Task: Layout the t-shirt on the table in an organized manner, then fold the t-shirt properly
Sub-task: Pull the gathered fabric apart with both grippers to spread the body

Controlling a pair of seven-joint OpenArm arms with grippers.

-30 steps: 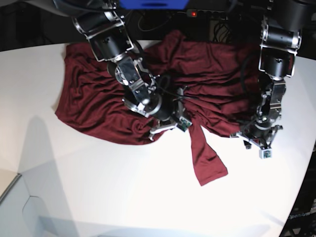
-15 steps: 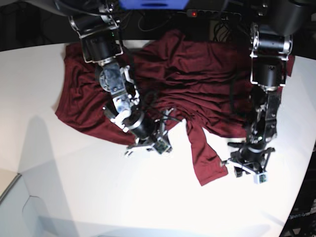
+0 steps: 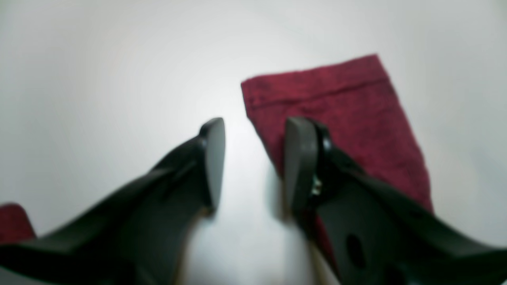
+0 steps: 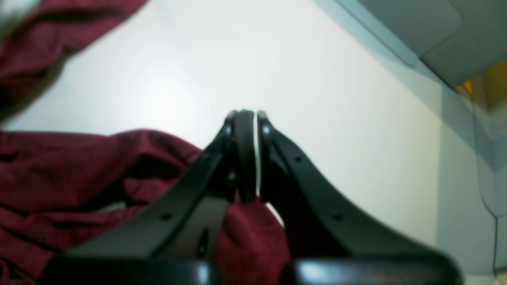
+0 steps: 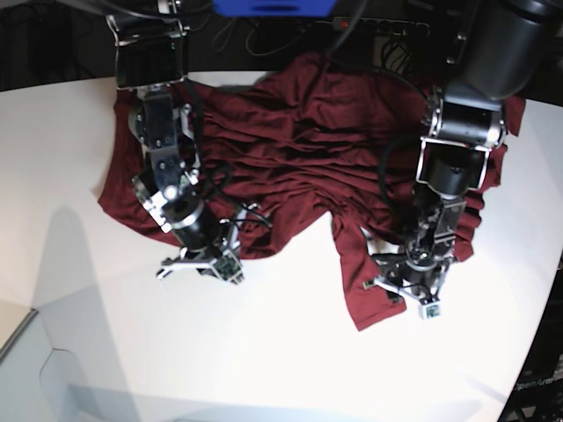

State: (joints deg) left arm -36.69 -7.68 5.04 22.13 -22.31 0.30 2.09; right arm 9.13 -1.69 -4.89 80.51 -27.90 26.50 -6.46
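The maroon t-shirt (image 5: pixel 308 141) lies bunched and wrinkled across the far side of the white table (image 5: pixel 264 352), with one sleeve hanging forward toward the near edge. The left gripper (image 5: pixel 400 288) sits low right on that sleeve's end. The right gripper (image 5: pixel 201 264) hovers at the shirt's front hem.

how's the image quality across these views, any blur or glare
Left wrist view: soft all over, the left gripper fingers and t-shirt hem fuzzy, a bright glare patch on the table. Right wrist view: also blurred, the right gripper dark against a washed-out tabletop. Base view: sharpest, with blown-out white near the front and soft arm shadows.
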